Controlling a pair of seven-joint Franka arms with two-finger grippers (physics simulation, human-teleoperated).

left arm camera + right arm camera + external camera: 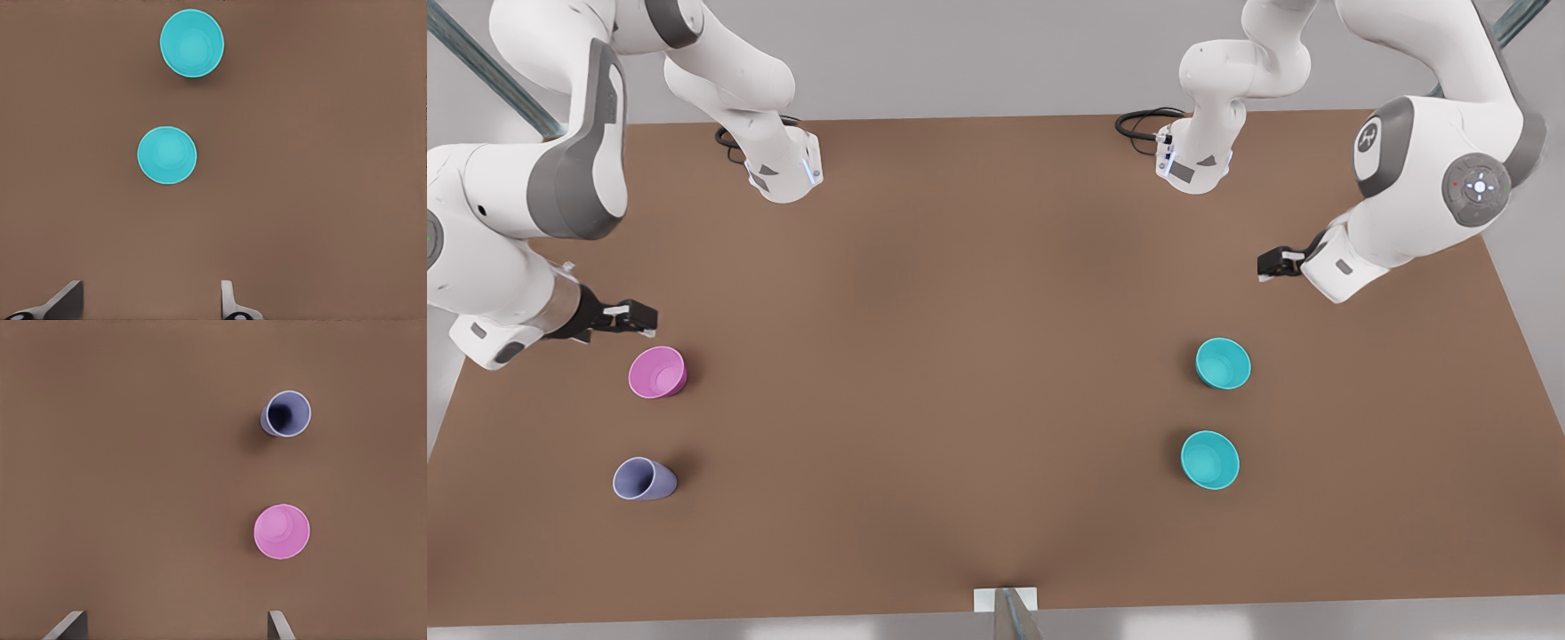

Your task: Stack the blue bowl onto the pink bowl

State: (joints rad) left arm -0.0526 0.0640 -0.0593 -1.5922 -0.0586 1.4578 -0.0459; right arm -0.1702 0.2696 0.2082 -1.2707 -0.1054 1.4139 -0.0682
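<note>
Matte brown table, smooth round bowls

— What's the surface looking like?
— One broad brown table, plain and matte, with four small vessels standing on it, all upright, mouths open.
— Walk me across it.
— On the front view's left, a pink bowl, and nearer the camera edge a lavender cup, narrower than the bowl. They're near each other, not touching.
— And the other side?
— Two turquoise bowls, well apart from the pink one. The farther blue bowl sits just beyond the nearer turquoise bowl, a gap of bare table between them.
— Anything else down there?
— Both arm bases stand at the far edge
</note>
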